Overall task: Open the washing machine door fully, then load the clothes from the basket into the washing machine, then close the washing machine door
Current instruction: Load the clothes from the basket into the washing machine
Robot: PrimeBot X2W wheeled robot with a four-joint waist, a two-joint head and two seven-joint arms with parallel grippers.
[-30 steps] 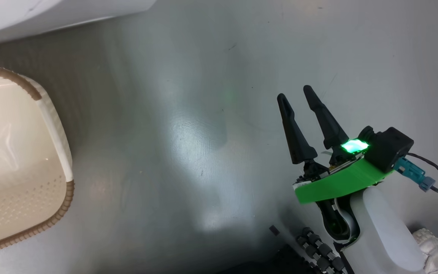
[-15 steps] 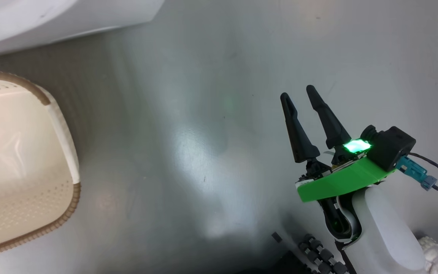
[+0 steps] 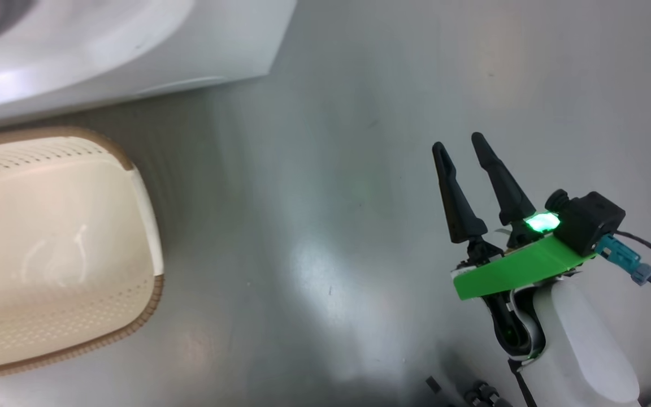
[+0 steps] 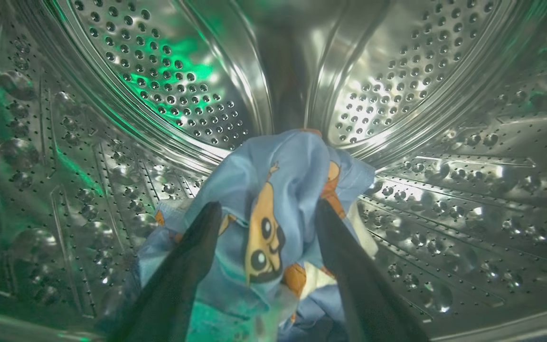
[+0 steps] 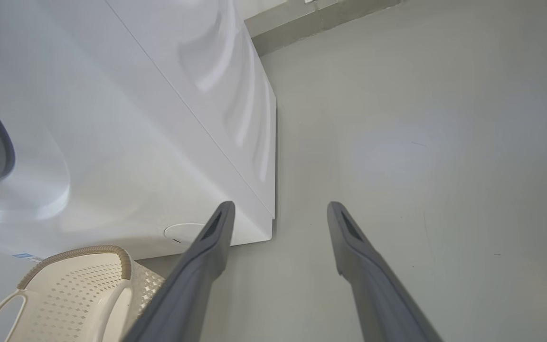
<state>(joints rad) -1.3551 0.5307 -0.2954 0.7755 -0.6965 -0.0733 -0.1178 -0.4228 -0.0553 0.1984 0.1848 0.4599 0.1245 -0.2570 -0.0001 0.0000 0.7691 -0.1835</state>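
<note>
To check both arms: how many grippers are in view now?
2. The left gripper is inside the steel drum, open, over the blue clothes. The right gripper is open above the grey floor, right of the basket.

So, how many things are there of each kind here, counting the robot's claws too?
White boxy front-loading washing machine: 1
Cream perforated plastic basket with brown woven-look rim: 1
Heap of light-blue cartoon-print clothes (separate garments cannot be told apart): 1
Dark two-fingered grippers, the left gripper and the right gripper: 2
Total: 5
</note>
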